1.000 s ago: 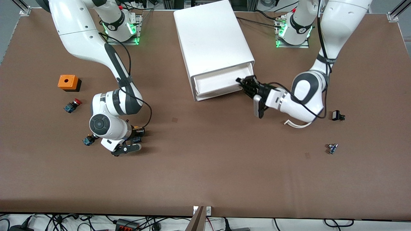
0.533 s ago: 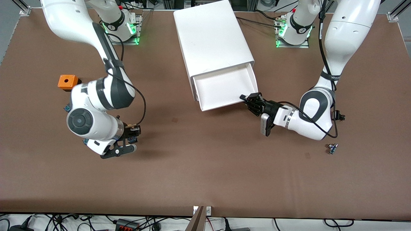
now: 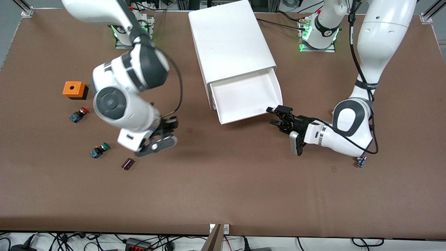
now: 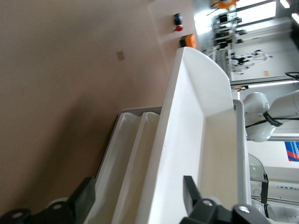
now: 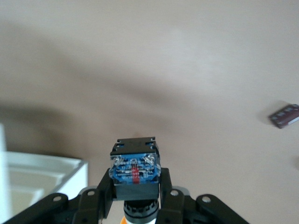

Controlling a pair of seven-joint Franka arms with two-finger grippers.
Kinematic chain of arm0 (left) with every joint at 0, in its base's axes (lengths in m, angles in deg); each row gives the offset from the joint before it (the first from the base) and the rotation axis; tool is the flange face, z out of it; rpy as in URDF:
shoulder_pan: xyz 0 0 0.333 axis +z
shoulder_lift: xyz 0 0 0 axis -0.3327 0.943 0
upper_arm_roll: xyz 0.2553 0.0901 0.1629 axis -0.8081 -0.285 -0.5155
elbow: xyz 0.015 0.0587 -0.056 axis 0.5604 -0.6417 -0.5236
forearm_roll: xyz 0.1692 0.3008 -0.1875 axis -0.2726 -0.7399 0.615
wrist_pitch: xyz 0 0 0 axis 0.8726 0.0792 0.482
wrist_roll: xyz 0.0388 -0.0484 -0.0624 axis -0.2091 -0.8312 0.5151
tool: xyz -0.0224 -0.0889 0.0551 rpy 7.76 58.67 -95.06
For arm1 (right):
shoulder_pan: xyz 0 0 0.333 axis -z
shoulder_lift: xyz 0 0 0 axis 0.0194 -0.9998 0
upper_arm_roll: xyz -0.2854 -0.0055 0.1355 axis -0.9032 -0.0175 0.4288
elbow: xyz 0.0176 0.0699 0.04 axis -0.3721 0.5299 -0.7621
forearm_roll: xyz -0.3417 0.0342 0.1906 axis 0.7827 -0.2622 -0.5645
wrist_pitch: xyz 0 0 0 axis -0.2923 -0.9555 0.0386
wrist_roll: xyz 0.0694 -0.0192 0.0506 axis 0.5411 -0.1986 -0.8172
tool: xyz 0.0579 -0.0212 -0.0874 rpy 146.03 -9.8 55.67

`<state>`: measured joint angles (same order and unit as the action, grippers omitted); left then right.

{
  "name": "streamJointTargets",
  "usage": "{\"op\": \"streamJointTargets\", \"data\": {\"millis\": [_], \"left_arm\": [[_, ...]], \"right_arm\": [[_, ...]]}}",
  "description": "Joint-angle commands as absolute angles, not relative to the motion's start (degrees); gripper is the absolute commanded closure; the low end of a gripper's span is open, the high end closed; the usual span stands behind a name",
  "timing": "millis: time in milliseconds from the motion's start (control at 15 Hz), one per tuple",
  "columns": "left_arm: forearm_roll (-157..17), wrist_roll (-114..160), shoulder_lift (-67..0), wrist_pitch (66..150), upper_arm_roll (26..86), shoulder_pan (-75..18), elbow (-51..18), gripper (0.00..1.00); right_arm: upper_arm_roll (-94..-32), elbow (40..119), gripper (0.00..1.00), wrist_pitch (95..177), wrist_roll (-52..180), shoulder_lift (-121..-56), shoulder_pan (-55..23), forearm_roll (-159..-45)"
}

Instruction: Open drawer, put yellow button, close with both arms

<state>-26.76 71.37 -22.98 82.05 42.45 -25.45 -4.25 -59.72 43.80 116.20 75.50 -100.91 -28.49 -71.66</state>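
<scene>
The drawer, the uppermost one of the white cabinet, stands pulled out and empty. My left gripper is open at the drawer's front corner toward the left arm's end. In the left wrist view the drawer's front wall runs between the spread fingers of my left gripper. My right gripper is up over the table beside the cabinet, toward the right arm's end. In the right wrist view my right gripper is shut on the yellow button, blue-grey base outward.
An orange box, a red-capped button, a green-capped button and a dark maroon part lie toward the right arm's end. A small part lies by the left arm's elbow.
The left gripper pulled the drawer out, then let go and drew back a little. The right gripper rose off the table with the yellow button and moved toward the cabinet.
</scene>
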Motion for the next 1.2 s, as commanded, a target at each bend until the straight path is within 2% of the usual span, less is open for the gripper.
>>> {"op": "streamJointTargets", "data": {"millis": [0, 267, 533, 800, 933, 1133], "left_arm": [[-33.5, 59.4, -26.4, 78.4, 42.1, -25.7, -1.0, 0.00], [-45.1, 46.9, -27.6, 72.5, 42.1, -25.6, 5.4, 0.00], [-62.5, 37.5, -31.6, 70.8, 43.3, -26.8, 6.3, 0.00], [-78.8, 34.9, -32.1, 68.9, 42.6, -31.1, 8.0, 0.00], [-79.5, 35.0, -30.0, 69.0, 42.2, -29.0, 12.2, 0.00], [-79.6, 34.4, -28.4, 72.1, 42.2, -28.5, 13.7, 0.00]], "right_arm": [[-59.9, 40.5, 1.00, 115.0, 82.7, -100.2, -34.3, -72.0], [-59.7, 37.1, 1.00, 117.4, 87.0, -100.7, -38.4, -72.1], [-59.8, 37.1, 1.00, 120.9, 97.9, -102.7, -44.2, -72.0], [-59.7, 37.1, 1.00, 124.3, 103.2, -105.7, -47.3, -72.1], [-59.8, 37.1, 1.00, 126.5, 107.7, -107.2, -49.5, -72.1], [-59.9, 37.1, 1.00, 126.9, 109.3, -108.6, -50.3, -72.0]]}}
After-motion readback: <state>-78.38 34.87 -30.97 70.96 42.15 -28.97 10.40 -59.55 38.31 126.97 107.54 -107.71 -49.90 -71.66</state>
